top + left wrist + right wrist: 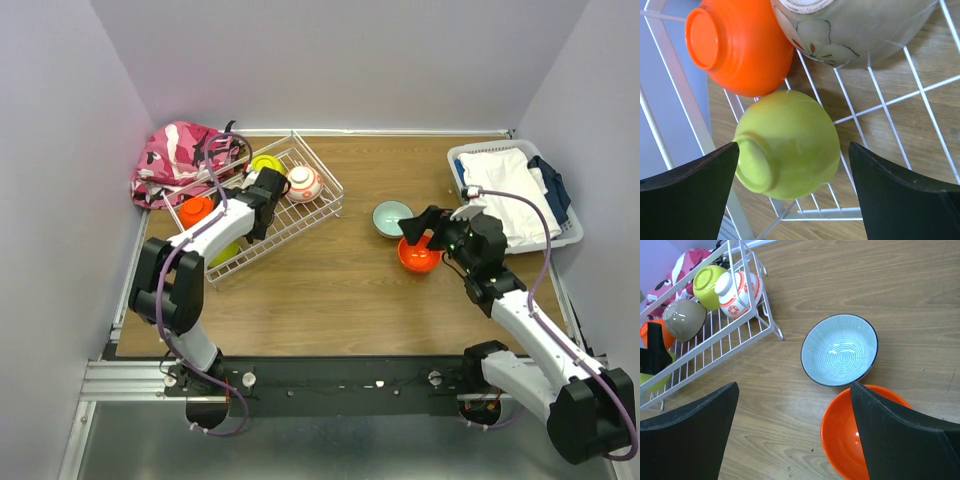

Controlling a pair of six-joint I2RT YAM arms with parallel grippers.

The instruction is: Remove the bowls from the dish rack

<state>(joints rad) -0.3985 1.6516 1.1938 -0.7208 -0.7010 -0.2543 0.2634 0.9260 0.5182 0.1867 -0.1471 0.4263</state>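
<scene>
From above, we see two bowls out on the table (pixel 330 290): a teal bowl (pixel 392 218) and an orange bowl (pixel 418 258). The right tool (pixel 432 238) hangs open over the orange one.

At the left wrist, the left tool (pixel 792 150) is open around a lime bowl (pixel 790 142) in the dish rack (pixel 880 107).

At the right wrist, we count five left there: two lime, a second orange bowl (pixel 645 330), a tan bowl (pixel 684 320) and a white-and-red bowl (pixel 737 290).
</scene>
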